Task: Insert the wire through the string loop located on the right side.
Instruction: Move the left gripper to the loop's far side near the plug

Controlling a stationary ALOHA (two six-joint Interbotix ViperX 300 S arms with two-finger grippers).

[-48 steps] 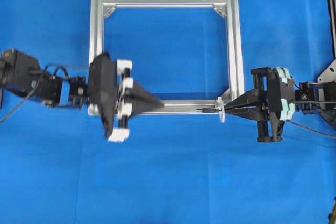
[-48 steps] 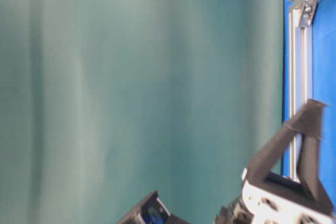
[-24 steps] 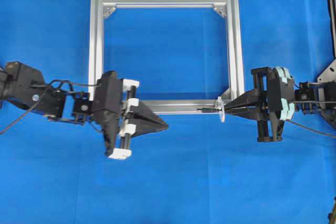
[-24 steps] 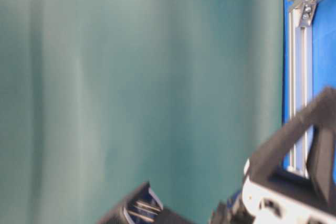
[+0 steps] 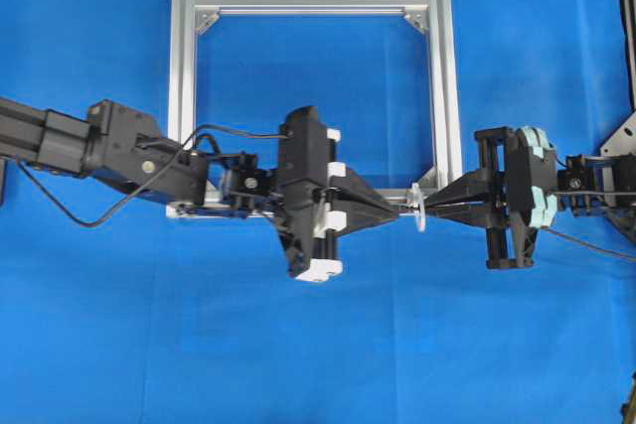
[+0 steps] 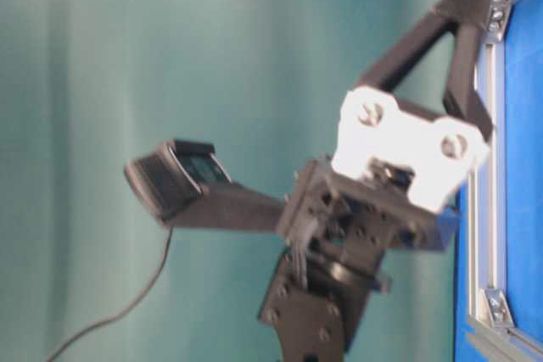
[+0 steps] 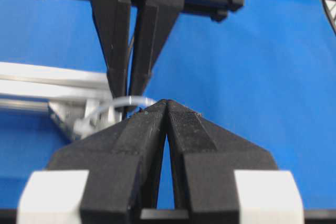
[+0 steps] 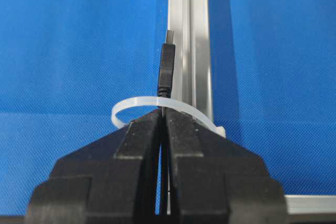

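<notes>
Pinching the thin black wire (image 8: 167, 72) in my right end effector (image 8: 163, 113), its plug lies through the small white string loop (image 8: 157, 103), pointing along the frame rail toward my left end effector (image 5: 396, 212), which is pressed together and empty.

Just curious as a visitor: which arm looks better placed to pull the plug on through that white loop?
Probably the left: its shut pincer faces the plug poking through the string loop; the right pincer grips the wire behind it.
</notes>
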